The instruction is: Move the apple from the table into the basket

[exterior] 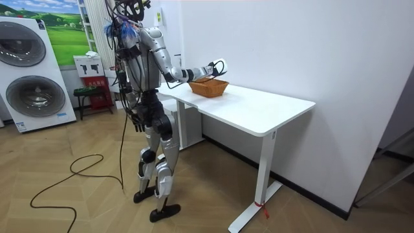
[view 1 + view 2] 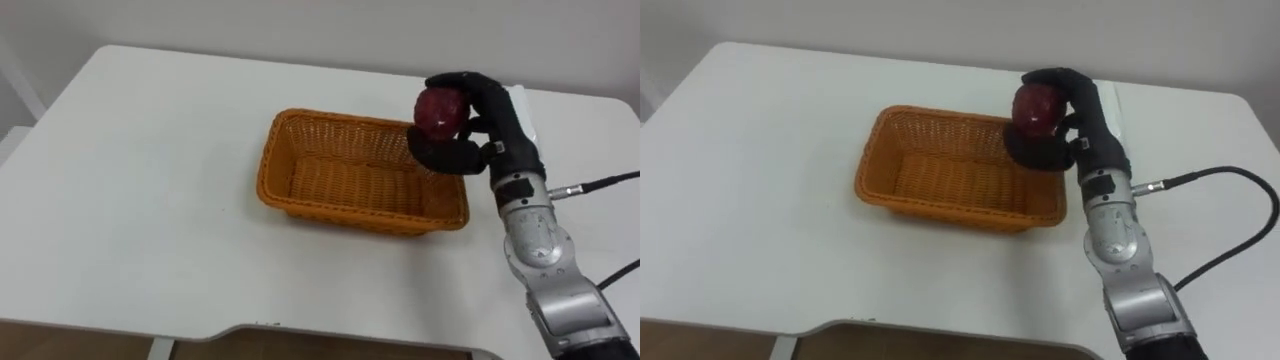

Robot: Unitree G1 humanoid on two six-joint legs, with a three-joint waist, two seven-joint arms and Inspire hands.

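The white surface [image 2: 130, 230] lies bare in front of the basket, and its near edge curves in well short of the basket's front wall, so there is free room on that side. The orange wicker basket [image 2: 340, 212] sits flat on the surface, mouth up and with nothing in it. Its long sides run across the view, which offers a wide opening to drop into.

The right arm comes up past the basket's right end, so the forearm stays outside the rim instead of lying across it. Over the basket's far right corner the right hand [image 2: 492, 125] is curled round the dark red apple [image 2: 441, 108], fingers over the top and thumb beneath, holding it clear above the rim. I judge the height is there so the apple can cross the wicker without knocking it. The apple hangs over the corner, not the middle, so letting go here risks it striking the right wall or rim. A short move toward the basket's middle looks safer.

Beyond the basket the surface runs to its far edge with a wall behind, leaving less room there.

In the room view the left hand [image 1: 138, 120] hangs at the robot's side, well away from the basket. I cannot tell whether it is open or closed.
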